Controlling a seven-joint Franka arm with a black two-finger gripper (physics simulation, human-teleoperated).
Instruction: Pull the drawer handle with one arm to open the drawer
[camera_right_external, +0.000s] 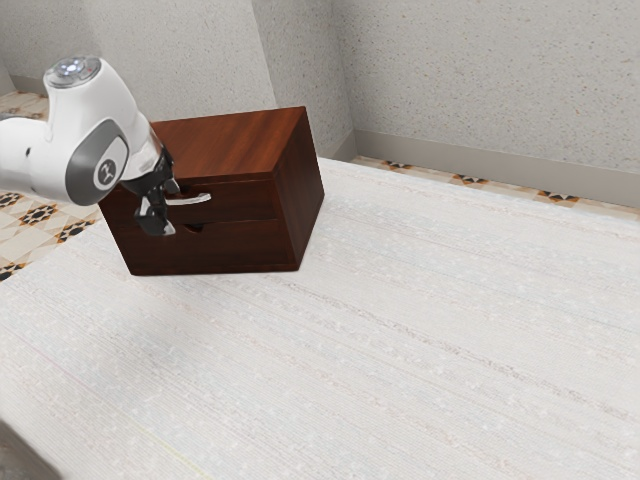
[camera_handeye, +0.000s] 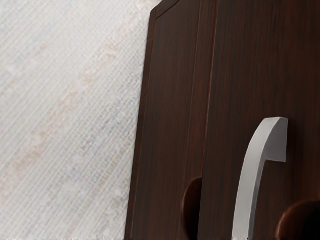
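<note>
Drawer handle (camera_right_external: 192, 198), silver, just beside claw (camera_right_external: 163, 205), reaching away from it across dark wooden cabinet (camera_right_external: 250, 180) front; claw open or closed: cannot tell. Pale bench (camera_right_external: 400, 330) below.

Bright even light, faint shadows

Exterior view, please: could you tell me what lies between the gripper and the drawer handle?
Nothing: in the exterior view the gripper sits right at the end of the handle, against the drawer front, with no gap showing.
</note>
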